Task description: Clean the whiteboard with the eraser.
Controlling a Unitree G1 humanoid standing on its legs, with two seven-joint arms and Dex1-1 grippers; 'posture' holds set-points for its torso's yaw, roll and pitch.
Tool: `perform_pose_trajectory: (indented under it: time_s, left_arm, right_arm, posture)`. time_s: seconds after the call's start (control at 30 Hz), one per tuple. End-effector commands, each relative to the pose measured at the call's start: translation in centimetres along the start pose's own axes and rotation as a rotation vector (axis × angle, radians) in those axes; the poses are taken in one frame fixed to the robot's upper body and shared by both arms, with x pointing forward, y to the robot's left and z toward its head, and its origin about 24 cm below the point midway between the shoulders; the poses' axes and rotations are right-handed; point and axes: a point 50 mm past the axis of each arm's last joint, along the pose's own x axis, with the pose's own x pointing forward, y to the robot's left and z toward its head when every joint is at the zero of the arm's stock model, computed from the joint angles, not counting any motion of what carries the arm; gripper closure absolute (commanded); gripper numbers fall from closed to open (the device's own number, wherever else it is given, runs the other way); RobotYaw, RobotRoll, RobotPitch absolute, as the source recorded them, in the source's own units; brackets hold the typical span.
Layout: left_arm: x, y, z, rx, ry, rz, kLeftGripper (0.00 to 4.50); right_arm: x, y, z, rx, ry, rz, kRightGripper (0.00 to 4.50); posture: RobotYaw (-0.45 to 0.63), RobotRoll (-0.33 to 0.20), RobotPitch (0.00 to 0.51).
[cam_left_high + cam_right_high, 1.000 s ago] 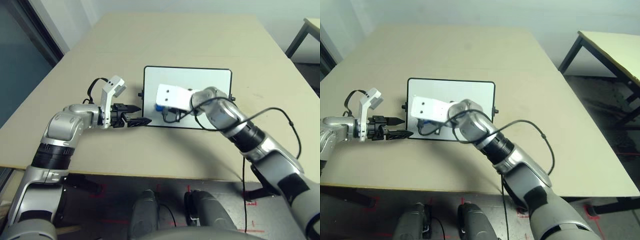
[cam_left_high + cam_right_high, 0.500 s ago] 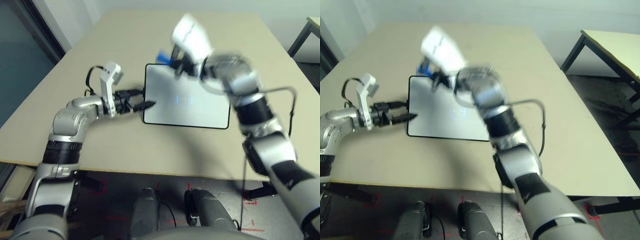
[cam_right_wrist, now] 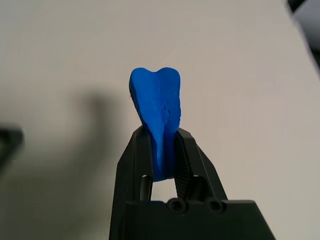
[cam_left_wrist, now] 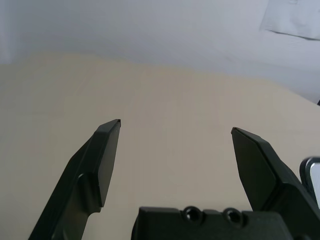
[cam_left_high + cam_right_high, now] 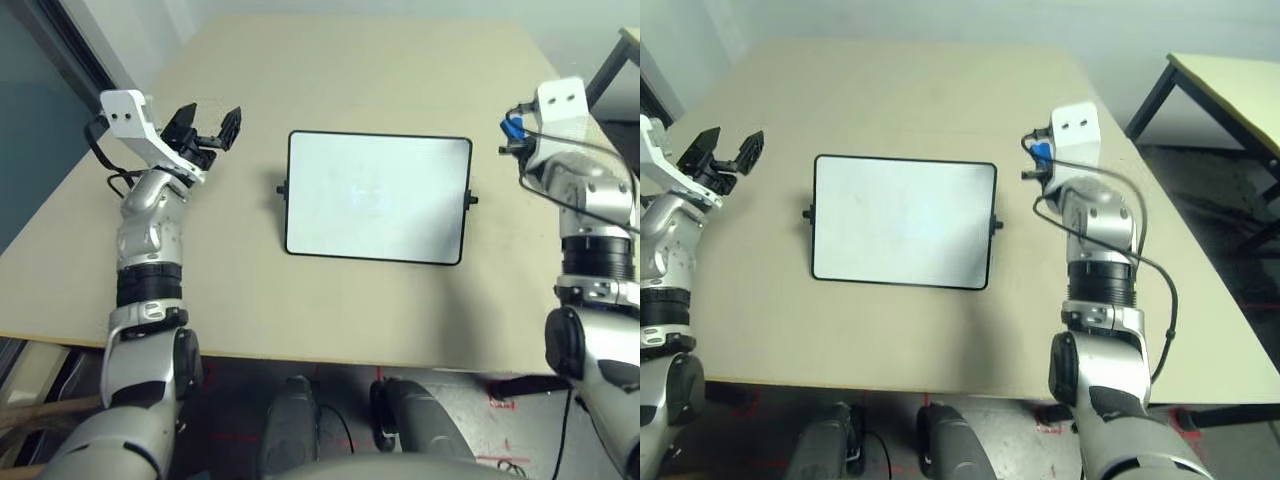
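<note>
The whiteboard (image 5: 375,197) lies flat in the middle of the table, black-framed, its surface white with only a faint pale trace near the centre. Its corner shows at the edge of the left wrist view (image 4: 313,172). The blue eraser (image 3: 156,107) is pinched upright in my right gripper (image 3: 162,134), which is shut on it. That gripper (image 5: 510,135) hovers off the board's far right corner, apart from it, with the eraser (image 5: 1038,153) pointing toward the board. My left gripper (image 5: 205,128) is raised to the left of the board, open, with nothing between its fingers (image 4: 102,160).
The tan table (image 5: 330,70) has bare room beyond the board and on both sides. Its near edge runs close under the board. A second table (image 5: 1230,85) stands off to the right. A black cable (image 5: 1155,290) hangs along my right arm.
My right gripper has swung with the eraser from the board's far left corner to its right side. My left gripper has left the board's left edge, risen to the far left and stayed open.
</note>
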Motion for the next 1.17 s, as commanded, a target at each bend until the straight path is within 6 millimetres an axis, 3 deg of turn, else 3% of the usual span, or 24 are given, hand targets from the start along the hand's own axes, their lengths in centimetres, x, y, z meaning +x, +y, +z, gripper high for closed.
perform_pose_trajectory:
  time_s: [0.03,0.17,0.33,0.53,0.73,0.83,0.97,1.17]
  left_arm:
    - [-0.7,-0.1,-2.2,-0.013,0.067,0.018,0.00]
    - [-1.6,-0.2,-4.0,-0.029,0.116,0.031,0.00]
    - [-2.0,0.1,-4.7,-0.037,0.132,0.062,0.00]
    - [-2.0,1.1,-4.6,-0.022,0.101,0.142,0.00]
    - [-1.4,1.7,-3.7,-0.003,0.056,0.169,0.00]
    - [-1.2,2.0,-3.6,0.009,0.046,0.185,0.00]
    - [-1.2,2.5,-3.8,0.028,0.041,0.232,0.00]
    - [-1.7,2.9,-5.3,0.028,0.108,0.265,0.00]
  right_arm:
    - [-0.8,0.6,-1.2,0.000,0.062,0.022,3.93]
    - [-1.0,0.7,-3.3,-0.014,0.171,0.029,3.93]
    - [-0.7,0.7,-4.2,-0.011,0.203,0.032,3.93]
    - [-0.2,0.0,-2.9,0.016,0.099,0.026,2.00]
    - [-0.5,-3.0,0.9,0.086,-0.245,-0.050,0.02]
    - [-0.3,-5.4,1.2,0.097,-0.401,-0.139,0.02]
    - [0.5,-7.7,-1.8,0.133,-0.429,-0.219,0.02]
    - [1.4,-8.5,-5.7,0.093,-0.347,-0.289,0.02]
  posture:
    - [-0.10,0.000,0.072]
    - [-0.11,0.000,0.077]
    - [-0.11,0.000,0.074]
    - [-0.12,0.000,0.067]
    - [-0.15,0.000,0.077]
    - [-0.16,0.000,0.080]
    - [-0.16,0.000,0.078]
    - [-0.17,0.000,0.062]
